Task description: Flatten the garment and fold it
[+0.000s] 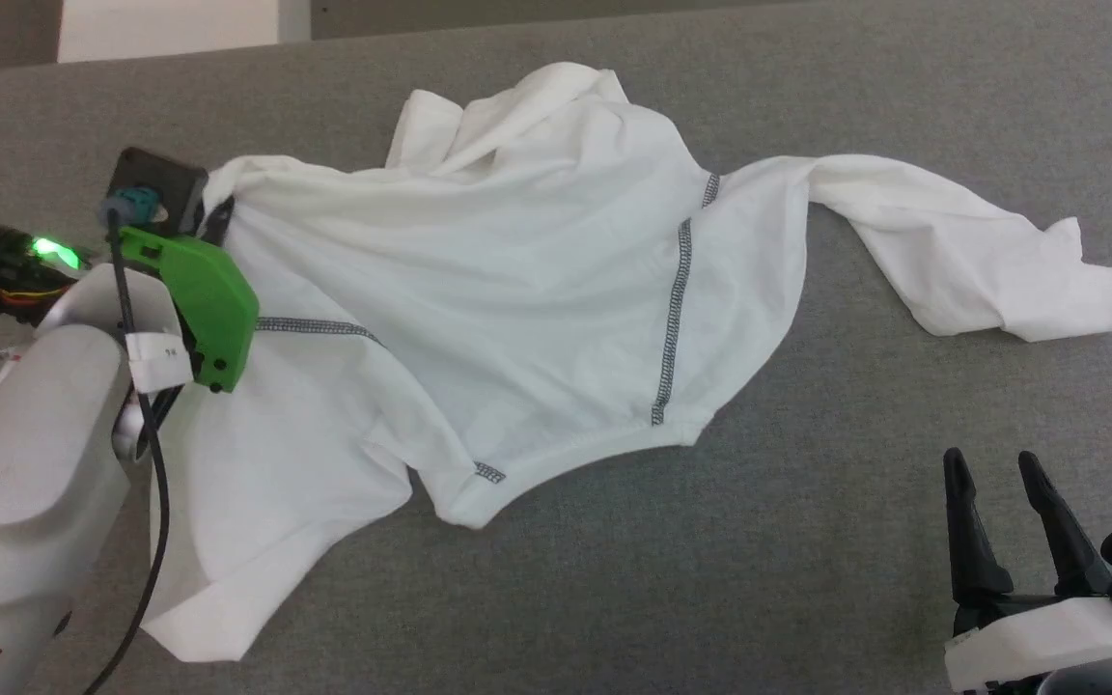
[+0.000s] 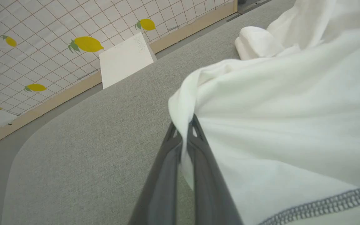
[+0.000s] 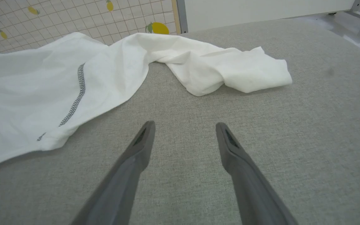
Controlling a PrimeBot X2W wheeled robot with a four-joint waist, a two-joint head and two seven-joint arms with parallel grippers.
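- Ahead of the robot, head view: the garment (image 1: 517,290) lies rumpled on the grey surface (image 1: 807,579), its edge at the left end effector (image 1: 220,214), well apart from the right end effector (image 1: 992,465).
- Left wrist view: left end effector (image 2: 184,125) pinched closed on a garment (image 2: 277,125) fold.
- Right wrist view: right end effector (image 3: 184,125) wide open, empty; garment (image 3: 27,87) beyond its fingertips, leftward.

left forearm (image 1: 25,473) was pale grey, rounded; green cover (image 1: 208,304) at wrist; black cable (image 1: 162,483); white tag (image 1: 155,359); green lamp (image 1: 52,253) lit. right tool (image 1: 990,461) had dark tapered fingers.
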